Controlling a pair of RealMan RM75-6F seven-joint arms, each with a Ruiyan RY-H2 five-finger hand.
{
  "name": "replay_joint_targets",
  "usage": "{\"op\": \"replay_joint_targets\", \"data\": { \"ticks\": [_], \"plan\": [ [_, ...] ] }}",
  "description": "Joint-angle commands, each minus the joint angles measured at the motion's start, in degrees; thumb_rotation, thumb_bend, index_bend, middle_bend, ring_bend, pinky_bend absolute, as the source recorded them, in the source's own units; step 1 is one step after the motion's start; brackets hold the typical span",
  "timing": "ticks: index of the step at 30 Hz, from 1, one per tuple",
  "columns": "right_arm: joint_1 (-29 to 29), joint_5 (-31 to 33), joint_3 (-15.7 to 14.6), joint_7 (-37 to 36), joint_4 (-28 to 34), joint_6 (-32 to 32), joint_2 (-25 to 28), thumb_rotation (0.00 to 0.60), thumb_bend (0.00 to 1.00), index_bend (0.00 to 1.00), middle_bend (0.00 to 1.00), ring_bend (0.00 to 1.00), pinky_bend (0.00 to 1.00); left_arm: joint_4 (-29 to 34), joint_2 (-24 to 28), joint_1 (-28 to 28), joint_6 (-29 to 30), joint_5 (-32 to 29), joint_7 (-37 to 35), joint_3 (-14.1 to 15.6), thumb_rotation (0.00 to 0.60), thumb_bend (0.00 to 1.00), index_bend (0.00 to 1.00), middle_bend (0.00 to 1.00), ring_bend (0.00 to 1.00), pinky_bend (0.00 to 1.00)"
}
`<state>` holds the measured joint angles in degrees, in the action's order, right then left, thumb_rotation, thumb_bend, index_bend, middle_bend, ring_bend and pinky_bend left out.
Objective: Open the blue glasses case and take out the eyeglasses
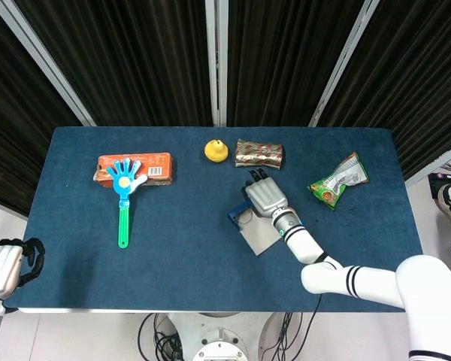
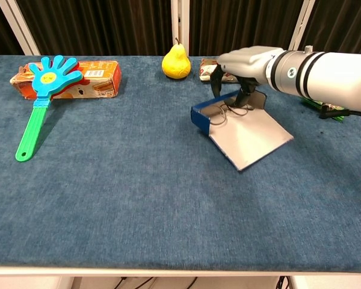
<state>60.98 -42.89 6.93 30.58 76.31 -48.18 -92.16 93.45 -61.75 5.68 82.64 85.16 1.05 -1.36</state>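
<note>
White black-ringed arm point(image 2: 325, 75), grey hand point(image 2: 243, 63)

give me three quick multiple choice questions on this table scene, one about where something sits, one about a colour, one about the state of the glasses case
1. Where is the yellow pear?
A. at the table's near edge
B. at the far side, just left of the shiny foil packet
C. inside the case

2. What colour is the handle of the hand-shaped clapper?
A. green
B. red
C. white

3. What state is the blue glasses case in?
A. shut
B. open with its lid lying flat, eyeglasses inside
C. open with nothing inside

Answers:
1 B, the pear stands at the far side beside the foil packet.
2 A, a green stick runs below the blue palm.
3 B, the grey lid lies flat and wire frames show inside, with the right hand reaching in from above.
</note>
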Motion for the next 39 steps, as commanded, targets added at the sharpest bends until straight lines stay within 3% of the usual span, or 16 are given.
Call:
{"op": "replay_joint_targets", "data": {
  "ticks": [1, 12, 18, 25, 28, 31, 39],
  "plan": [
    [-1.8, -3.9, 0.2, 0.4, -1.0, -6.3, -3.1, 0.6, 0.45, 0.69, 0.29, 0.02, 0.0, 0.0, 0.0, 0.0, 0.0, 0.0, 0.0, 0.0, 0.6, 0.36, 0.69, 0.69, 0.52, 0.46],
    [-6.9, -16.7, -0.7, 2.6, -14.5, -23.7, -17.0, 0.6, 0.48, 0.79, 0.34, 0.07, 0.0, 0.0, 0.1, 0.0, -0.1, 0.1, -0.3, 0.1, 0.6, 0.36, 0.69, 0.69, 0.52, 0.46],
    [-8.9, -20.6, -0.6, 2.5, -20.9, -25.6, -21.3, 0.6, 0.48, 0.81, 0.36, 0.09, 0.0, 0.0, 0.1, 0.0, -0.1, 0.1, -0.4, 0.1, 0.6, 0.36, 0.69, 0.69, 0.52, 0.46],
    [-9.5, -22.0, 1.7, 2.7, -23.5, -23.7, -22.7, 0.6, 0.48, 0.82, 0.38, 0.09, 0.0, 0.0, 0.2, 0.1, -0.1, 0.1, -0.4, 0.1, 0.6, 0.36, 0.69, 0.69, 0.52, 0.46],
    [-9.2, -20.4, 3.7, 2.5, -22.1, -19.8, -22.2, 0.6, 0.47, 0.8, 0.38, 0.09, 0.0, 0.0, 0.1, 0.1, -0.2, 0.1, -0.3, 0.1, 0.6, 0.36, 0.69, 0.69, 0.52, 0.46],
    [-8.4, -17.1, 6.0, 4.5, -18.9, -14.5, -20.3, 0.6, 0.44, 0.69, 0.35, 0.08, 0.0, 0.0, 0.1, 0.0, -0.1, 0.1, -0.3, 0.1, 0.6, 0.36, 0.69, 0.69, 0.52, 0.46],
    [-8.7, -9.0, 9.3, 10.1, -7.6, -8.0, -13.4, 0.6, 0.26, 0.14, 0.23, 0.0, 0.0, 0.0, 0.1, 0.1, -0.1, 0.0, -0.3, 0.1, 0.6, 0.36, 0.69, 0.69, 0.52, 0.46]
  ]
}}
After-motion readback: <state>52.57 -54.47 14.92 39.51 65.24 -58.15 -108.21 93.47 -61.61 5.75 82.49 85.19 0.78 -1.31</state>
